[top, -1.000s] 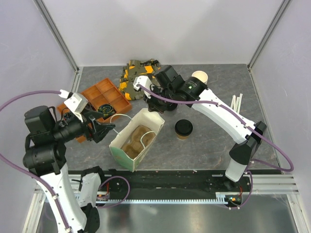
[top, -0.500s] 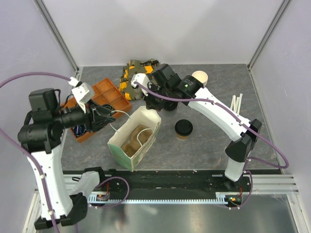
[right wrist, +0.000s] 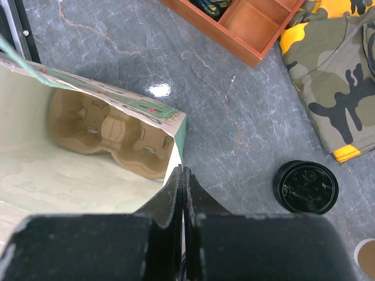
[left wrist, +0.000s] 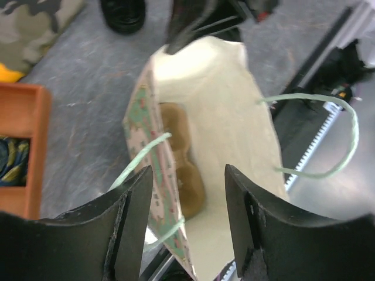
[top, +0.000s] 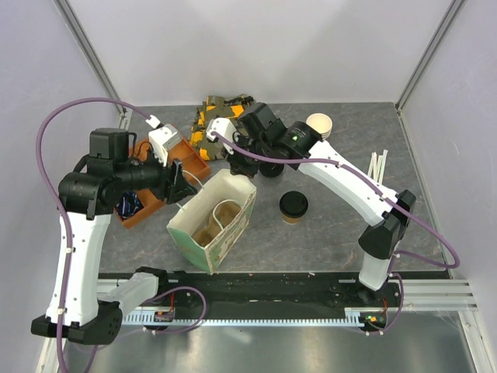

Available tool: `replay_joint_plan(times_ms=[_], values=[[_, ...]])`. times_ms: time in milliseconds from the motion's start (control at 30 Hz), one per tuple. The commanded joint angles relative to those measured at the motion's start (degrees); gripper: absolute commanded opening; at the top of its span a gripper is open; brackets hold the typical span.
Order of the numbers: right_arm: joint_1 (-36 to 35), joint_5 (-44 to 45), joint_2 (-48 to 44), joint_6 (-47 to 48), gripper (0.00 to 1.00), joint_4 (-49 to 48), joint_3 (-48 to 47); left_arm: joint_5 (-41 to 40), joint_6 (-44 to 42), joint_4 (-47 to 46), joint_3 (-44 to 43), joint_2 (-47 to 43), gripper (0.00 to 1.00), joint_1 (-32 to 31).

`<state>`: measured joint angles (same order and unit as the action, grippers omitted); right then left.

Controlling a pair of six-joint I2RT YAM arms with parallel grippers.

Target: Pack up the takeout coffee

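On your grey marbled desk (top: 334, 233), seen from above, a printed paper bag (top: 230, 237) stands open at eight o'clock, with a brown pulp cup carrier (top: 213, 225) lying inside it. An orange compartment tray (right wrist: 258, 20) sits at nine o'clock, camouflage cloth (top: 225, 105) with yellow patches at eleven, a stack of lidless paper cups (top: 319, 123) at one, and thin white sticks (top: 378, 165) at three.

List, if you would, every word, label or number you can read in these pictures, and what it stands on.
No text can be read in any view.
On the paper bag: a green and red print along the wall, too blurred to show any words.
On the takeout coffee: raised marks on its black lid, too small to read.
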<state>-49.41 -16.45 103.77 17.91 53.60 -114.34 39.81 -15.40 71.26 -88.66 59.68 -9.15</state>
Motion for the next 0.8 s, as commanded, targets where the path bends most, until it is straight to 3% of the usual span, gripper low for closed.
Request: replay_joint_plan(times_ms=[0, 267, 633, 767], values=[[-0.25, 0.10, -1.99, 1.42, 0.00, -2.54, 0.88, -7.29, 2.57, -3.85, 1.29, 0.96, 0.59, -1.22], [-0.16, 0.01, -1.72, 1.60, 0.00, -3.51, 0.53, -10.98, 2.65, -3.85, 3.94, 3.42, 0.59, -8.16], [-0.34, 0.45, -3.75, 3.36, 0.00, -8.08, 4.30, -15.29, 6.17, -4.64, 6.39, 5.27, 0.50, -8.96], [-0.25, -0.16, -3.83, 3.53, 0.00, -9.56, 4.74, -11.88, 7.58, -4.73, 7.89, 4.13, 0.33, -8.96]])
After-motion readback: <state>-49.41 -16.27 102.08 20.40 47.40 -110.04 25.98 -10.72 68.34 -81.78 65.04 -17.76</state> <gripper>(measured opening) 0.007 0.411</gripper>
